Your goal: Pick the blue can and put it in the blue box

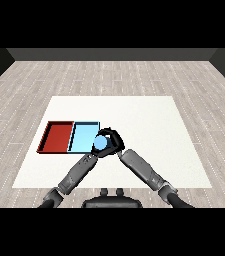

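The blue can (100, 143) shows as a light blue round top at the right edge of the light blue tray (83, 136). My right hand (113, 139) is curled round the can from its right and far side. Whether the can is lifted or rests on the surface cannot be told from here. My left hand (97, 153) lies just below and to the left of the can, at the tray's near right corner, mostly hidden among the dark shapes there. The tray's floor to the left of the can is bare.
The red tray (57, 136) lies against the left side of the blue one. Both sit at the left of the white table (149, 130). My two forearms meet in a V near the table's front middle.
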